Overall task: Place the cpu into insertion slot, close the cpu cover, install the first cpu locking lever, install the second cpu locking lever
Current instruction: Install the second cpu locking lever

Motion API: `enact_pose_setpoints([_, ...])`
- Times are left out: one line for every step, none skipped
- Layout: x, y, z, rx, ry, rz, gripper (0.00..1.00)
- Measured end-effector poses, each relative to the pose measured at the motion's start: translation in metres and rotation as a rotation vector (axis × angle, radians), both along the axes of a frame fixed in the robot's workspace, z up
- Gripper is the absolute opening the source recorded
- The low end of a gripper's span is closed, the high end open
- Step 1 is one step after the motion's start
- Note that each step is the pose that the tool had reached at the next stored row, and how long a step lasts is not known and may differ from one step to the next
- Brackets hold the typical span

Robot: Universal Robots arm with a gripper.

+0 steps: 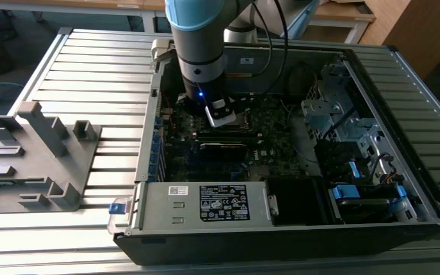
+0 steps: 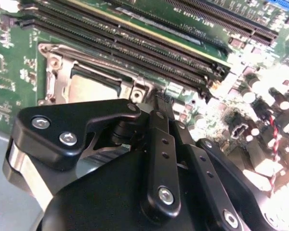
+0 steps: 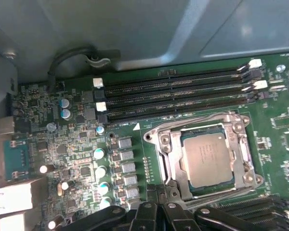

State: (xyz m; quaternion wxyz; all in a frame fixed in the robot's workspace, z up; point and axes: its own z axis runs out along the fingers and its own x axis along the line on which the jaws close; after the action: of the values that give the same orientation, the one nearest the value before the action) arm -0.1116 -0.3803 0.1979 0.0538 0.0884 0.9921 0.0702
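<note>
- We see the cpu (image 3: 207,159) already seated in the insertion slot (image 3: 169,166), with the cpu cover (image 3: 201,123) lying flat around it as a metal frame.
- Our claw (image 3: 156,192) hangs just beside the socket's edge, its black fingers (image 2: 160,144) drawn together and apparently gripping nothing.
- We judge the chip light, rigid and fragile, best held by its edges; the cover is thin stiff metal, better pressed at its rim.
- In the exterior view the arm (image 1: 197,46) reaches down into the open computer case (image 1: 297,229) on the desk (image 1: 90,74).
</note>
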Motion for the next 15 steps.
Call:
enact_pose_setpoints([0.0,0.0,0.0035,0.0001,-0.0001,0.0,0.1])
enact_pose_setpoints([0.0,0.0,0.0072,0.0001,-0.0001,0.0,0.1])
enact_pose_setpoints([0.0,0.0,0.0105,0.0,0.0,0.0,0.1])
enact_pose_setpoints([0.0003,0.0,0.0122,0.0,0.0001,0.0,0.1])
enact_pose_setpoints([0.0011,0.0002,0.0122,-0.0003,-0.0001,0.0,0.1])
enact_pose_setpoints([0.003,0.0005,0.0123,-0.0026,0.0,0.0,0.1])
enact_pose_setpoints([0.0058,0.0007,0.0123,-0.0046,0.0,-0.001,0.1])
enact_pose_setpoints([0.0091,0.0008,0.0123,-0.0061,0.0,-0.001,0.1])
enact_pose_setpoints([0.0126,0.0008,0.0122,-0.0075,0.0001,-0.002,0.1])
enact_pose_setpoints([0.0161,0.0009,0.0122,-0.0092,0.0002,-0.002,0.1])
enact_pose_setpoints([0.0196,0.0009,0.0121,-0.0108,0.0003,-0.002,0.1])
enact_pose_setpoints([0.0231,0.0009,0.0121,-0.0129,0.0003,-0.003,0.1])
enact_pose_setpoints([0.0268,0.0009,0.012,-0.0152,0.0005,-0.003,0.1])
enact_pose_setpoints([0.0301,0.0009,0.0119,-0.0175,0.0007,-0.004,0.1])
enact_pose_setpoints([0.0335,0.001,0.0118,-0.0199,0.0008,-0.004,0.1])
